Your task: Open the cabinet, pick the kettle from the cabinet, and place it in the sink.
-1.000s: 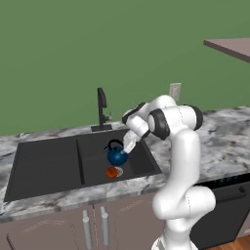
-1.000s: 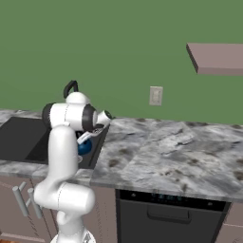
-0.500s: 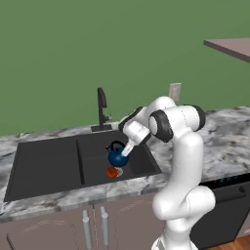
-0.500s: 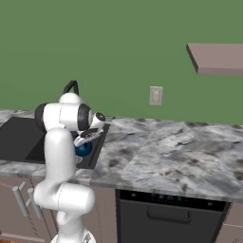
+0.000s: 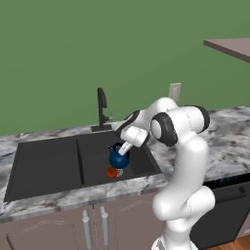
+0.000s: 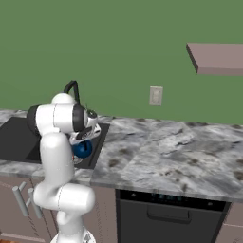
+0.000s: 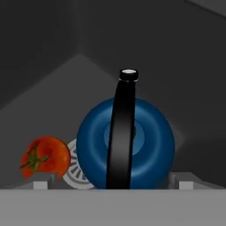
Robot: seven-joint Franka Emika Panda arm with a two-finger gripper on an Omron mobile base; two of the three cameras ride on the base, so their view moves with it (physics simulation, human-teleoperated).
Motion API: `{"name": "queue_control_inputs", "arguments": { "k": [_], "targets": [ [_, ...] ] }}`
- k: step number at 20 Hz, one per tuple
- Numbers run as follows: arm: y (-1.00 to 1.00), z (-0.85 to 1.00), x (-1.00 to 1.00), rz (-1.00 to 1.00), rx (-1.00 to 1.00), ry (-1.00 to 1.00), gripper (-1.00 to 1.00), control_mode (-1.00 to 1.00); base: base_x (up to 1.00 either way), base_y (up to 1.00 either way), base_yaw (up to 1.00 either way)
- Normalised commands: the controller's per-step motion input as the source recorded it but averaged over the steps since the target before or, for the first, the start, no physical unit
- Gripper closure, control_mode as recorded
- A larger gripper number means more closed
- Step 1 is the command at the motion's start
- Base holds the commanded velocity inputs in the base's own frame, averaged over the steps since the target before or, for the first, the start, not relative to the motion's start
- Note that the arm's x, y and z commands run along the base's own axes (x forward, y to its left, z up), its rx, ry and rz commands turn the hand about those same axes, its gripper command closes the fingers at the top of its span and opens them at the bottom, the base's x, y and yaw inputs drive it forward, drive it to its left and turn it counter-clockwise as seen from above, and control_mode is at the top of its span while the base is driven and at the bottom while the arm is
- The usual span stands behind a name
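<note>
Left base view, from left to right: a matte-black double-basin sink [image 5: 46, 166] is set into a grey marbled counter [image 5: 224, 146], with a tall black faucet [image 5: 101, 108] standing behind the right basin. The small glossy blue kettle [image 5: 118, 158] sits upright on the floor of the right basin, and a small orange-red tomato [image 5: 112, 172] lies just beside it, toward the front. The white arm bends down from the right so that the gripper [image 5: 122, 149] hangs directly over the kettle's top, very close to its black handle. A pale wall outlet [image 5: 175, 91] sits on the green wall, and the corner of a brown shelf [image 5: 229, 48] juts in at the upper right. Right base view: the sink [image 6: 19, 137] lies at the far left, the arm stands over it, and the kettle [image 6: 83, 149] shows as a blue patch under the wrist, with the counter [image 6: 171, 152] stretching away to the right. Hand view: the tomato [image 7: 44, 156] rests at the left beside a pale round drain [image 7: 79, 170], and the kettle [image 7: 145, 145] stands against it, its black arched handle running up the middle. The fingers are spread wide and hold nothing; the kettle rests free on the basin floor
</note>
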Motion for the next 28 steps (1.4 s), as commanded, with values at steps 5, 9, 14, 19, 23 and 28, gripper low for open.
{"name": "queue_control_inputs", "arguments": {
  "k": [5, 9, 14, 19, 23, 28],
  "targets": [
    [-0.14, 0.32, -0.18, -0.11, 0.0, 0.01, -1.0, -1.0, 0.0, 0.0, 0.0],
    [-0.12, 0.35, -0.25, -0.09, 0.0, 0.01, -1.0, -1.0, 0.0, 0.0, 0.0],
    [-0.12, 0.41, -0.26, -0.05, 0.0, 0.0, -1.0, -1.0, 0.0, 0.0, 0.0],
    [-0.13, 0.45, -0.29, 0.0, -0.03, 0.0, -1.0, -1.0, 0.0, 0.0, 0.0],
    [-0.11, 0.48, -0.34, 0.0, -0.04, 0.0, -1.0, -1.0, 0.0, 0.0, 0.0],
    [-0.11, 0.48, -0.37, 0.0, -0.05, 0.0, -1.0, -1.0, 0.0, 0.0, 0.0]
  ]
}}
